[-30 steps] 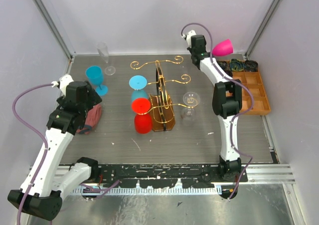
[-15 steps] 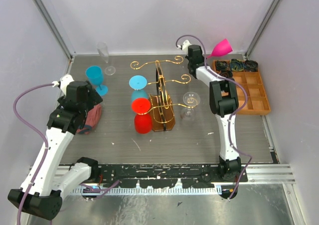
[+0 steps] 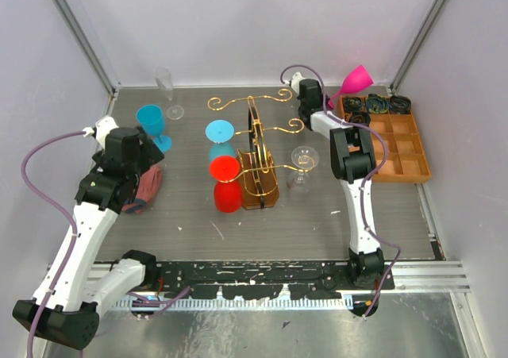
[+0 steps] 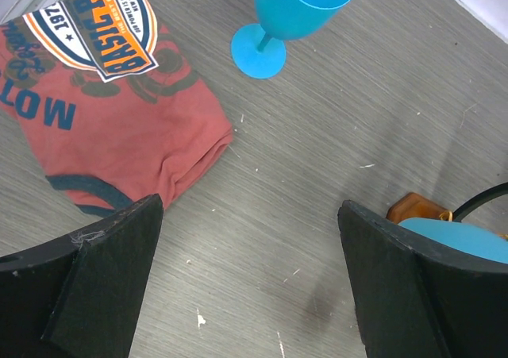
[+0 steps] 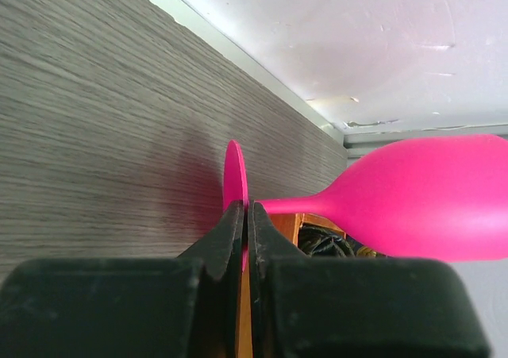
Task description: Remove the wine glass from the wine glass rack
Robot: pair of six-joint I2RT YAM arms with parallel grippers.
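Top external view: the left gripper (image 4: pixel 248 211) hangs over a red shirt (image 3: pixel 148 185) by the bench's (image 3: pixel 317 223) left edge. Its fingers are spread wide with nothing between them. The left wrist view shows bare bench in the gap and the shirt's printed badge to the left.

Behind the shirt a blue glass (image 3: pixel 151 122) stands upright. A clear flute (image 3: pixel 165 88) stands farther back, by the back edge.

The rack (image 3: pixel 258 155) stands mid-bench. A second blue glass (image 3: pixel 220 134) is on its left side, with a red glass (image 3: pixel 226 185) just nearer. A clear glass (image 3: pixel 303 166) is at the rack's right side, under a scrolled arm.

Right of the rack, near the back edge, the right gripper (image 3: pixel 329 104) holds the pink glass (image 3: pixel 355 80). The glass is off the rack and well apart from it, tilted with its bowl up and to the right. It is over the back-left corner of a wooden tray (image 3: pixel 405 148) that lies along the right edge. In the right wrist view the fingers (image 5: pixel 226 231) are pinched together on the rim of the glass's foot, and the stem and bowl run off sideways. Dark items (image 3: pixel 381 102) fill the tray's back compartments; what they are cannot be told.
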